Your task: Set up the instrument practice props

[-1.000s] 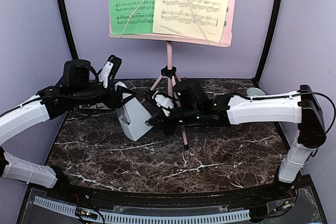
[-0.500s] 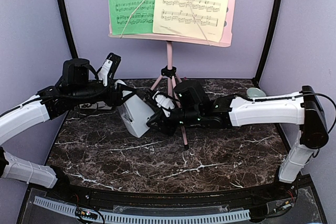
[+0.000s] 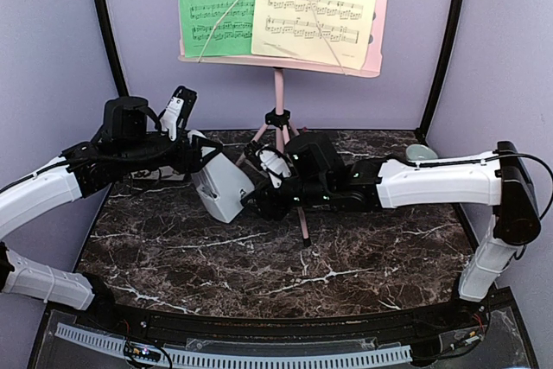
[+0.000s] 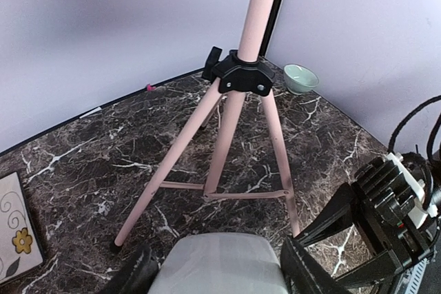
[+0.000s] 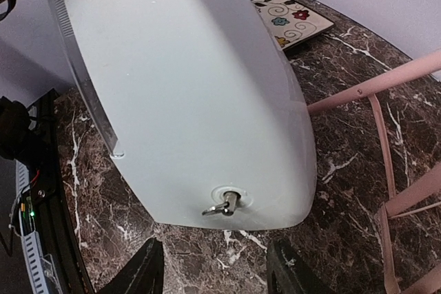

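The pink music stand (image 3: pixel 279 97) rises at the back of the marble table, its desk carrying a green page (image 3: pixel 216 2) and a pale-yellow page (image 3: pixel 320 2). My left gripper (image 3: pixel 210 143) is shut on the grey-white metronome (image 3: pixel 223 189), which hangs tilted above the table left of the tripod legs (image 4: pixel 207 135). In the left wrist view the metronome (image 4: pixel 217 266) fills the gap between the fingers. My right gripper (image 3: pixel 257 199) is open beside it. In the right wrist view its tips (image 5: pixel 215 270) stand just below the metronome's metal winding key (image 5: pixel 224 204), touching nothing.
A small pale-green bowl (image 3: pixel 421 152) sits in the back right corner. A flower-patterned card (image 5: pixel 293 22) lies flat at the back left. Black frame posts (image 3: pixel 105 32) rise along the purple walls. The tripod's front leg (image 3: pixel 302 222) runs under my right arm.
My right gripper's jaws have parted and now hold nothing. The metronome has shifted slightly up and toward the stand in the left gripper.
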Motion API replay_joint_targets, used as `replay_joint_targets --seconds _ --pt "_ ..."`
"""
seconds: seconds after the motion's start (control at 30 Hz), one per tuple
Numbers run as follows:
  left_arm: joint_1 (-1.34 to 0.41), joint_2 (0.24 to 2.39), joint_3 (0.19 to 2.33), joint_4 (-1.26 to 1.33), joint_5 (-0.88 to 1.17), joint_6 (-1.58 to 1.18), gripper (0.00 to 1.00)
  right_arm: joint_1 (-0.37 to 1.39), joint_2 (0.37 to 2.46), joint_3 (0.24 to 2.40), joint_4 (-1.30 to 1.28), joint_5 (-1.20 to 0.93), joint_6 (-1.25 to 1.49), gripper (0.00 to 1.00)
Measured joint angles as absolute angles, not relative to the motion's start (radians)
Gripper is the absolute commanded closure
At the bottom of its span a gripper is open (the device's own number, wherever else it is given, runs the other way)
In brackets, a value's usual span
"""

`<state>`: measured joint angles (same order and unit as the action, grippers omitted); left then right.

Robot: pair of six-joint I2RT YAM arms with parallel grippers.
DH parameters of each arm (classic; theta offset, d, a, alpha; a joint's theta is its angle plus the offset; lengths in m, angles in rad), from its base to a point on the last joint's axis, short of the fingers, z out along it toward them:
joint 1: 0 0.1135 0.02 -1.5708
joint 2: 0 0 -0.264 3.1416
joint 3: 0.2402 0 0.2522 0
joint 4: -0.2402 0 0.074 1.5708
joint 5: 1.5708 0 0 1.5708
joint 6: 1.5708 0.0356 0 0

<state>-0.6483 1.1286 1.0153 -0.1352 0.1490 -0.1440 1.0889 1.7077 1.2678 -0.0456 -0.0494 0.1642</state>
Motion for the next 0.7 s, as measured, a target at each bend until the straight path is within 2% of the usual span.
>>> replay_joint_targets --seconds 0.27,0.4,0.7 --pt "-0.66 1.127 0.991 -0.087 0.051 -0.199 1.0 1.108 1.774 1.318 -0.03 0.034 0.27 0.5" --pt "-0.673 1.127 0.982 -0.081 0.027 -0.214 1.0 1.114 1.818 1.361 -0.026 0.073 0.295 0.54" --pt "-0.677 1.127 0.981 -0.076 -0.002 -0.213 1.0 1.114 1.835 1.386 -0.035 0.179 0.348 0.81"
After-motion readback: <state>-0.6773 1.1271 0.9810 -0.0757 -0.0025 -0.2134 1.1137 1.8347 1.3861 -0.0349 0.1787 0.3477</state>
